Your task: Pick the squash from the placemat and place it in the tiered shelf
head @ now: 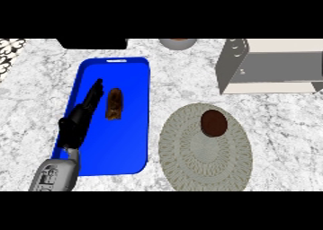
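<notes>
Left black hand (82, 112) lay with fingers straight and released over the blue rectangular tray (130, 148), just beside a brown elongated object (114, 103). The dark brown round squash (214, 123) rested on the grey woven round placemat (205, 164), apart from the beige tiered shelf (273, 67) on the marble surface (31, 112).

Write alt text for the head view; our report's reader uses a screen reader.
The robot's left hand, fingers straight, reaches over a blue tray beside a brown item. A dark squash lies on a round placemat below the tiered shelf.
</notes>
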